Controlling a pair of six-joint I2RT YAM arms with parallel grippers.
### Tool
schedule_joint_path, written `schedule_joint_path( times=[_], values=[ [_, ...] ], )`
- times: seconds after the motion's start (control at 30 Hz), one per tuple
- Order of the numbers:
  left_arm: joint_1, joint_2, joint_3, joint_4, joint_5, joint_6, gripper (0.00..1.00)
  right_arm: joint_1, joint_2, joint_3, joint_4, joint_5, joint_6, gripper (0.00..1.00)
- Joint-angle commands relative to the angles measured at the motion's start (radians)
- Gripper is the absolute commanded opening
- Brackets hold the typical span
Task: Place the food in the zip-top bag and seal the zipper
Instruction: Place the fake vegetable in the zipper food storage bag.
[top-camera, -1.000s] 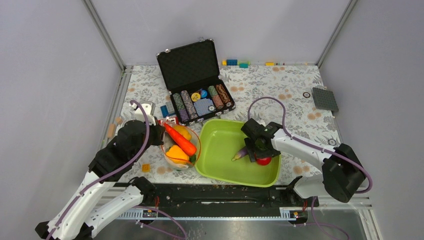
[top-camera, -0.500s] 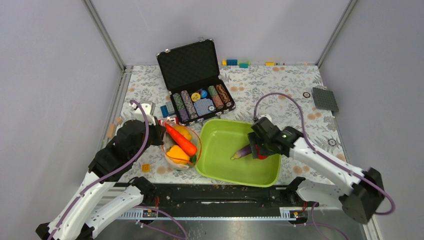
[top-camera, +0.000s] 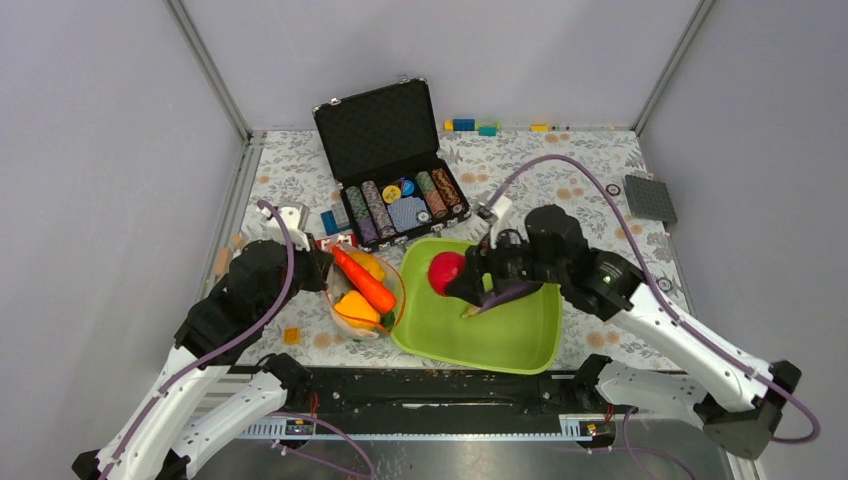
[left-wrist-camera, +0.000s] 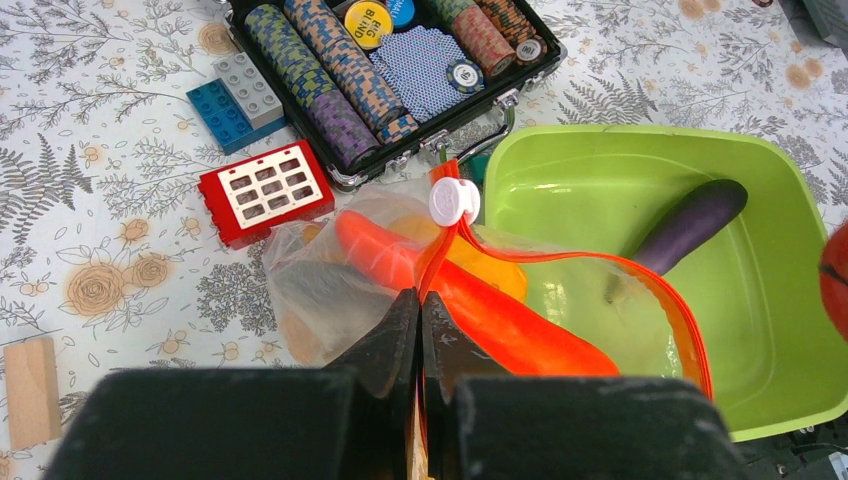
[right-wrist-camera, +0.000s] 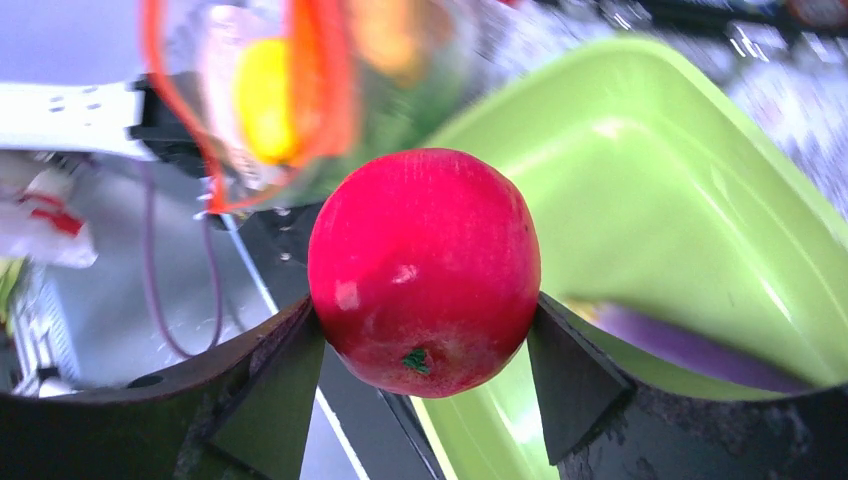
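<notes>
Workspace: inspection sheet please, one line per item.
Surface: floral-patterned tabletop, no spills seen.
Job's things: red toy apple held above lime-green plastic tray; purple toy eggplant lying in the tray; orange toy carrot and yellow toy pepper in clear zip-top plastic bag; orange-red zipper strip open.
Clutter: open black poker-chip case; red toy brick; blue toy brick; grey studded baseplate.
Grippers: left gripper shut on the bag's mouth; right gripper shut on the apple.
Cables: purple cables, one looping over each arm.
Surroundings: grey enclosure walls, metal frame posts.

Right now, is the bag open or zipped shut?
Open. The bag's orange strip spreads in a wide loop instead of lying pressed together.
</notes>
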Motion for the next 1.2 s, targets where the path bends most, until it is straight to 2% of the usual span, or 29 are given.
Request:
schedule_joint_path(
  times=[0.0,0.13,0.43,0.83,0.9,1.07,1.17],
  values=[
    [0.006,-0.017,0.007,0.094,0.038,-0.006,0.0,0.129,0.129,0.172,0.195,-0.155,-0.121,0.26],
    [0.006,-0.018,0.014,0.096,0.046,-0.01,0.0,0.169,0.28,0.254,0.318,-0.241,-0.081,0.24],
    [0.009,-0.025,0.007,0.109,0.086,-0.016,0.0,0.265,0.558,0.425,0.262,-0.076,-0.061,0.22],
    [0.012,-0.037,0.001,0.134,0.159,-0.015,0.0,0.335,0.727,0.527,0.125,0.311,-0.063,0.21],
    [0.014,-0.033,0.001,0.135,0.157,-0.013,0.0,0.349,0.737,0.534,0.113,0.347,-0.087,0.21],
    [0.022,-0.028,-0.003,0.143,0.175,-0.019,0.0,0.411,0.756,0.528,0.113,0.328,-0.23,0.23],
    [0.028,-0.026,-0.004,0.147,0.194,-0.023,0.0,0.421,0.781,0.544,0.098,0.366,-0.228,0.26]
  ],
)
